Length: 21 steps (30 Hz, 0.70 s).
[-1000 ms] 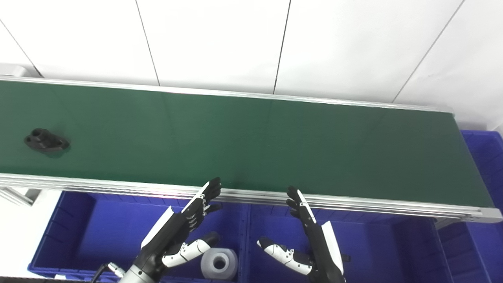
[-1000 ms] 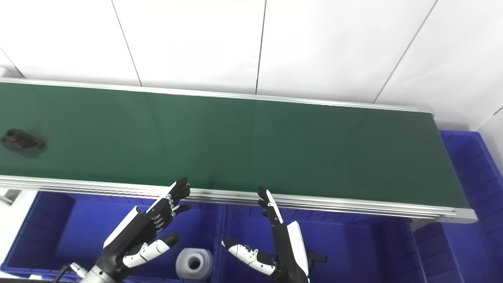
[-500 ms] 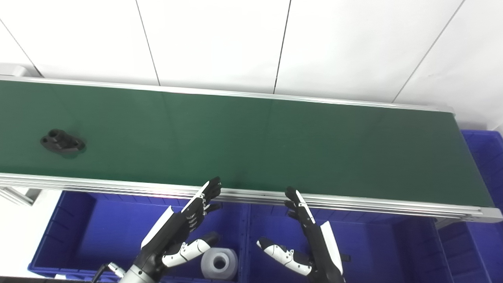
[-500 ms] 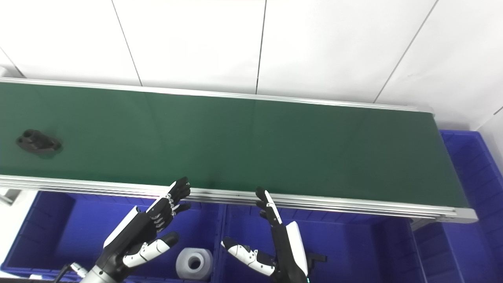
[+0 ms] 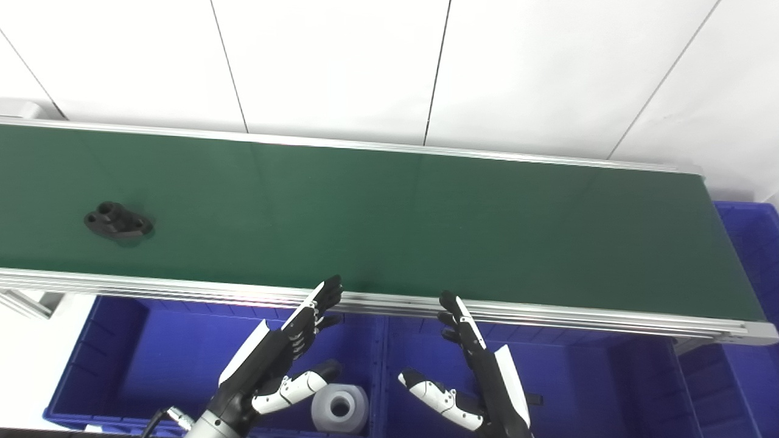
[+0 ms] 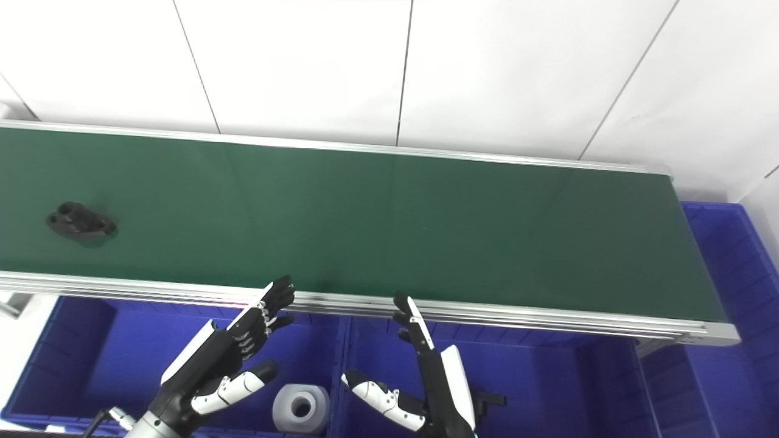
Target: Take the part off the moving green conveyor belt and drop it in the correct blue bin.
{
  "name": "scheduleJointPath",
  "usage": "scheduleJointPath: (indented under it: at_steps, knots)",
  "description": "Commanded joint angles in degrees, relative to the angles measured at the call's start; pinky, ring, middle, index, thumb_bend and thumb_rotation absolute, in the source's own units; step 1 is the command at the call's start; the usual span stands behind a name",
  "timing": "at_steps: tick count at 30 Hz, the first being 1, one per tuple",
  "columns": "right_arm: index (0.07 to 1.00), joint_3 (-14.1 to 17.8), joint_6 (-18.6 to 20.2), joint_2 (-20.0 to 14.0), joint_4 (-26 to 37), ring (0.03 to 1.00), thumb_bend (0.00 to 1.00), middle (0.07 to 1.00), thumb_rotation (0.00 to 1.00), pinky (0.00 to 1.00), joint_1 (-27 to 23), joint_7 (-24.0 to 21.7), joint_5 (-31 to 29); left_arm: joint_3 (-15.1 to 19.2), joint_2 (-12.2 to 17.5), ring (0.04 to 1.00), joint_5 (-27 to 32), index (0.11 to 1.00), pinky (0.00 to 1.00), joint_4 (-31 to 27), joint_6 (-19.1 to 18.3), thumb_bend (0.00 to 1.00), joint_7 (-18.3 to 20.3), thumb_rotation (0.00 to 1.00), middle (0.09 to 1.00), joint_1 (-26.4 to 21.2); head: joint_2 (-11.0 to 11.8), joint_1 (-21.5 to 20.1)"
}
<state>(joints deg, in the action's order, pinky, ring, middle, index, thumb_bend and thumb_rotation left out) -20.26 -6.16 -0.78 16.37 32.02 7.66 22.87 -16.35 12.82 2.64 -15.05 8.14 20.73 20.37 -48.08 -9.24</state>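
Observation:
A small black part (image 5: pixel 118 221) with two holes lies on the green conveyor belt (image 5: pixel 389 225) near its left end, also seen as the black part (image 6: pixel 81 223) in the right eye view. My left hand (image 5: pixel 277 359) is open, held over the left blue bin (image 5: pixel 115 359) just below the belt's near rail. My right hand (image 5: pixel 478 374) is open too, fingers pointing up, over the middle blue bin (image 5: pixel 578 377). Both hands are empty and far right of the part.
A white cylindrical part (image 5: pixel 339 407) rests in the left bin near the divider. Another blue bin (image 5: pixel 751 243) stands past the belt's right end. A white panelled wall (image 5: pixel 389 61) rises behind the belt.
The black part has travelled to the right along the belt. My right hand has edged slightly left; the left hand has stayed put.

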Motion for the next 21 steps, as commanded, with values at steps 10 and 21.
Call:
scheduleJointPath:
  at_steps: [10, 21]
  knots:
    - [0.964, 1.4, -7.1, -2.8, 0.5, 0.913, 0.71, 0.941, 0.67, 0.86, 0.8, -0.9, -3.9, -1.6, -1.7, 1.000, -7.2, 1.000, 0.97, -3.5, -2.4, 0.45, -2.5, 0.66, 1.000, 2.1, 6.4, 14.4]
    - [0.994, 3.7, -13.3, -4.7, -5.1, 0.945, 0.62, 0.970, 0.71, 0.92, 0.4, -1.4, -5.9, -3.2, -3.7, 1.000, -8.6, 0.983, 0.94, 2.0, 1.6, 0.51, -4.0, 0.55, 1.000, 2.3, 16.3, 24.6]
